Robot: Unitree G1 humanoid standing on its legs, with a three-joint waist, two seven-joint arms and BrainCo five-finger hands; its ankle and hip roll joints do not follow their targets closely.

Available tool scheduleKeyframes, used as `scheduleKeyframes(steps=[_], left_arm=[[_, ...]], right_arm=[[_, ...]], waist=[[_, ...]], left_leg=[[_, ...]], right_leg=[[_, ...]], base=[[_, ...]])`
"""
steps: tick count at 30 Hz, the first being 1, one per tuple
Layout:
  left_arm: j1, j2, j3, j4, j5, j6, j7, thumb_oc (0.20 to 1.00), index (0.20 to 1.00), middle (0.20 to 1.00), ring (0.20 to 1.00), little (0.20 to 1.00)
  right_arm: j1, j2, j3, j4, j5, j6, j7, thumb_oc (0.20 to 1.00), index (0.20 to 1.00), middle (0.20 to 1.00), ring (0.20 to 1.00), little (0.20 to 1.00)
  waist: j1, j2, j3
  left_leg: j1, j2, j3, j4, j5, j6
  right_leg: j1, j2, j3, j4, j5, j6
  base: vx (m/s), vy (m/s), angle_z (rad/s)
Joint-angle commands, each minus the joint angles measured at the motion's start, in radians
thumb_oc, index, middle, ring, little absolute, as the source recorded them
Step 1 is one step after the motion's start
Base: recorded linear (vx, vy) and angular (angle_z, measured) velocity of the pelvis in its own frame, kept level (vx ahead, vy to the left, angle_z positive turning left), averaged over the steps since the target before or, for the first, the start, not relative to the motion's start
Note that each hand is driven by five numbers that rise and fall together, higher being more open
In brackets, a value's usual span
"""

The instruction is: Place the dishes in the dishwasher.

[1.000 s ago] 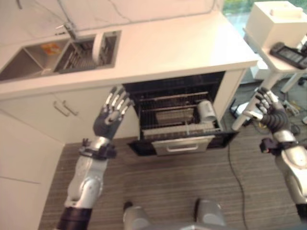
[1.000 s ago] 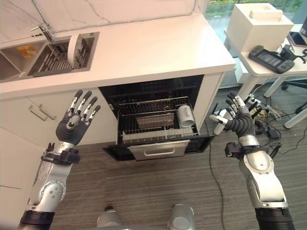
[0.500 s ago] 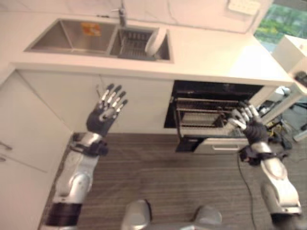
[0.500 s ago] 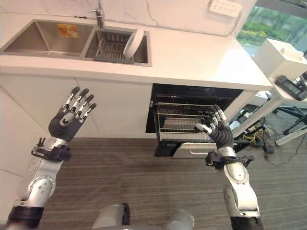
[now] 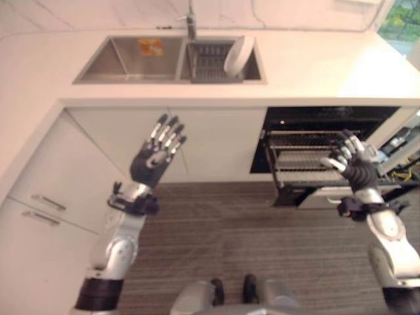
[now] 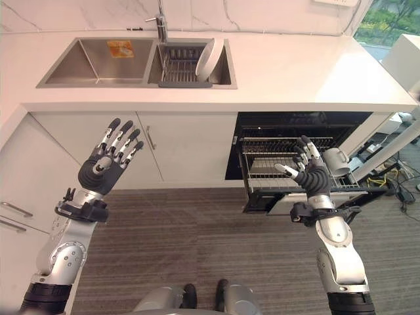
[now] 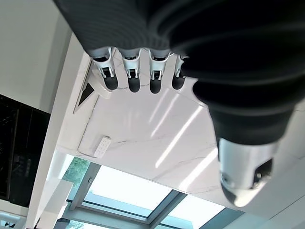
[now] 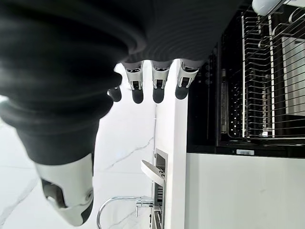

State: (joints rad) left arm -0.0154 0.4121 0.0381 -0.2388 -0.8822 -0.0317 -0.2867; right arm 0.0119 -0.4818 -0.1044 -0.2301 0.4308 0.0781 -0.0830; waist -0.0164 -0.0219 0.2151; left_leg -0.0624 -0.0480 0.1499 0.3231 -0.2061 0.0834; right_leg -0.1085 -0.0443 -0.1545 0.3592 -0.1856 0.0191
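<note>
A white plate (image 6: 205, 58) stands on edge in the dark drying rack (image 6: 178, 66) inside the sink's right basin. The dishwasher (image 6: 298, 141) under the counter is open, its wire rack (image 6: 289, 172) pulled out with a white mug (image 6: 336, 160) lying in it. My left hand (image 6: 109, 168) is raised open in front of the white cabinet doors, holding nothing. My right hand (image 6: 310, 176) is raised open just before the pulled-out rack, empty too. In the wrist views the left hand (image 7: 143, 71) and the right hand (image 8: 152, 81) show straight fingers.
The sink's left basin (image 6: 92, 62) is bare steel with a yellow sticker. A tap (image 6: 161, 20) rises behind the basins. White counter (image 6: 308, 69) stretches to the right. White table legs (image 6: 397, 141) and cables lie right of the dishwasher. Grey striped floor (image 6: 197, 243) is below.
The camera has swung, so the sink now sits at top centre and the dishwasher at right. Both hands stay raised and open, holding nothing.
</note>
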Motion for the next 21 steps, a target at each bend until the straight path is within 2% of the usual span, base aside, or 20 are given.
scheduleKeyframes(steps=[1, 3, 4, 5, 7, 8, 9, 10, 11, 13, 15, 16, 17, 21], left_arm=[[-0.018, 0.015, 0.004, -0.061, -0.004, -0.044, 0.005, 1.0, 1.0, 1.0, 1.0, 1.0], [-0.013, 0.013, 0.006, -0.065, -0.01, -0.044, 0.002, 1.0, 1.0, 1.0, 1.0, 1.0], [-0.007, 0.011, 0.008, -0.07, -0.013, -0.047, -0.003, 1.0, 1.0, 1.0, 1.0, 1.0], [-0.003, 0.008, 0.009, -0.076, -0.014, -0.049, -0.004, 1.0, 1.0, 1.0, 1.0, 1.0], [0.001, 0.002, 0.017, -0.086, -0.018, -0.042, 0.001, 1.0, 1.0, 1.0, 1.0, 1.0], [0.001, 0.003, 0.02, -0.082, -0.023, -0.041, 0.002, 1.0, 1.0, 1.0, 1.0, 1.0], [0.0, 0.009, 0.018, -0.074, -0.032, -0.046, 0.004, 1.0, 1.0, 1.0, 1.0, 1.0], [0.002, 0.011, 0.019, -0.071, -0.037, -0.049, 0.002, 1.0, 1.0, 1.0, 1.0, 1.0], [0.015, 0.009, 0.026, -0.073, -0.035, -0.058, -0.001, 1.0, 1.0, 1.0, 1.0, 1.0], [0.03, 0.001, 0.032, -0.076, -0.03, -0.073, -0.002, 1.0, 1.0, 1.0, 1.0, 1.0], [0.035, -0.005, 0.033, -0.075, -0.029, -0.079, -0.001, 1.0, 1.0, 1.0, 1.0, 1.0], [0.029, -0.011, 0.031, -0.066, -0.029, -0.083, -0.004, 1.0, 1.0, 1.0, 1.0, 1.0], [0.024, -0.01, 0.027, -0.055, -0.03, -0.09, -0.01, 1.0, 1.0, 1.0, 1.0, 1.0], [0.004, 0.012, 0.032, -0.054, -0.036, -0.083, -0.009, 1.0, 1.0, 1.0, 1.0, 1.0]], right_arm=[[-0.061, -0.04, -0.015, 0.002, -0.01, -0.032, -0.004, 1.0, 1.0, 1.0, 1.0, 1.0], [-0.055, -0.052, -0.027, 0.002, -0.002, -0.031, 0.006, 1.0, 1.0, 1.0, 1.0, 1.0], [-0.047, -0.062, -0.037, 0.001, 0.0, -0.033, 0.012, 1.0, 1.0, 1.0, 1.0, 1.0], [-0.044, -0.07, -0.043, 0.0, 0.001, -0.034, 0.015, 1.0, 1.0, 1.0, 1.0, 1.0], [-0.041, -0.084, -0.055, -0.003, 0.004, -0.03, 0.025, 1.0, 1.0, 1.0, 1.0, 1.0], [-0.04, -0.089, -0.058, -0.001, 0.005, -0.027, 0.025, 1.0, 1.0, 1.0, 1.0, 1.0], [-0.046, -0.096, -0.055, 0.006, 0.01, -0.025, 0.023, 1.0, 1.0, 1.0, 1.0, 1.0], [-0.049, -0.1, -0.052, 0.011, 0.014, -0.026, 0.024, 1.0, 1.0, 1.0, 1.0, 1.0], [-0.044, -0.103, -0.052, 0.009, 0.014, -0.025, 0.035, 1.0, 1.0, 1.0, 1.0, 1.0], [-0.037, -0.104, -0.052, 0.008, 0.009, -0.03, 0.055, 1.0, 1.0, 1.0, 1.0, 1.0], [-0.029, -0.107, -0.054, 0.008, 0.006, -0.033, 0.064, 1.0, 1.0, 1.0, 1.0, 1.0], [-0.02, -0.111, -0.057, 0.012, 0.005, -0.045, 0.069, 1.0, 1.0, 1.0, 1.0, 1.0], [-0.017, -0.116, -0.06, 0.02, 0.013, -0.057, 0.072, 1.0, 1.0, 1.0, 1.0, 1.0], [0.015, -0.116, -0.09, 0.001, 0.045, -0.076, 0.078, 1.0, 1.0, 1.0, 1.0, 1.0]], waist=[[-0.005, -0.017, -0.056], [-0.007, -0.027, -0.048], [-0.002, -0.04, -0.039], [0.001, -0.045, -0.025], [-0.001, -0.044, -0.011], [-0.004, -0.045, -0.009], [-0.009, -0.045, -0.01], [-0.008, -0.044, -0.01], [-0.004, -0.016, -0.007], [0.011, 0.001, -0.013], [0.016, 0.007, -0.018], [0.014, 0.009, -0.02], [0.011, 0.008, -0.023], [0.023, -0.005, -0.038]], left_leg=[[0.029, 0.061, 0.033, -0.023, 0.048, -0.092], [0.045, 0.058, 0.056, -0.023, 0.07, -0.104], [0.057, 0.043, 0.056, -0.023, 0.137, -0.123], [0.036, 0.043, 0.05, 0.033, 0.184, -0.142], [-0.013, 0.078, 0.057, 0.116, 0.224, -0.167], [-0.018, 0.107, 0.075, 0.097, 0.23, -0.17], [-0.006, 0.14, 0.099, 0.017, 0.227, -0.167], [0.002, 0.149, 0.107, -0.023, 0.222, -0.163], [-0.07, 0.188, 0.053, -0.023, 0.171, -0.17], [-0.152, 0.201, -0.016, -0.023, 0.197, -0.187], [-0.19, 0.213, -0.041, -0.023, 0.218, -0.198], [-0.209, 0.232, -0.023, -0.023, 0.24, -0.207], [-0.212, 0.243, -0.012, -0.023, 0.224, -0.206], [-0.194, 0.207, -0.009, -0.023, 0.184, -0.177]], right_leg=[[0.042, 0.014, -0.008, -0.059, 0.067, 0.037], [0.049, 0.003, 0.003, -0.059, 0.065, 0.026], [0.057, -0.009, 0.016, -0.059, 0.061, 0.014], [0.065, -0.014, 0.02, -0.059, 0.061, 0.004], [0.075, -0.017, 0.014, -0.059, 0.063, -0.007], [0.078, -0.019, 0.011, -0.059, 0.065, -0.006], [0.078, -0.024, 0.009, -0.059, 0.062, 0.002], [0.079, -0.026, 0.013, -0.059, 0.059, 0.008], [0.083, -0.003, 0.022, -0.059, 0.043, 0.024], [0.083, 0.018, 0.04, -0.059, 0.035, 0.027], [0.094, 0.025, 0.047, -0.059, 0.025, 0.027], [0.109, 0.025, 0.043, -0.059, 0.014, 0.027], [0.113, 0.017, 0.042, -0.059, 0.008, 0.03], [0.147, -0.04, 0.024, -0.059, 0.008, 0.074]], base=[[0.05, -0.043, 0.0], [0.06, -0.05, -0.01], [0.06, -0.067, -0.02], [0.03, -0.055, 0.0], [0.01, 0.01, 0.03], [0.07, 0.088, 0.11], [0.1, 0.13, 0.21], [0.15, 0.293, 0.36], [0.12, 0.283, 0.31], [0.13, 0.273, 0.17], [0.15, 0.213, -0.24], [0.19, 0.262, -0.53], [0.23, 0.328, -0.45], [0.22, 0.292, -0.15]])
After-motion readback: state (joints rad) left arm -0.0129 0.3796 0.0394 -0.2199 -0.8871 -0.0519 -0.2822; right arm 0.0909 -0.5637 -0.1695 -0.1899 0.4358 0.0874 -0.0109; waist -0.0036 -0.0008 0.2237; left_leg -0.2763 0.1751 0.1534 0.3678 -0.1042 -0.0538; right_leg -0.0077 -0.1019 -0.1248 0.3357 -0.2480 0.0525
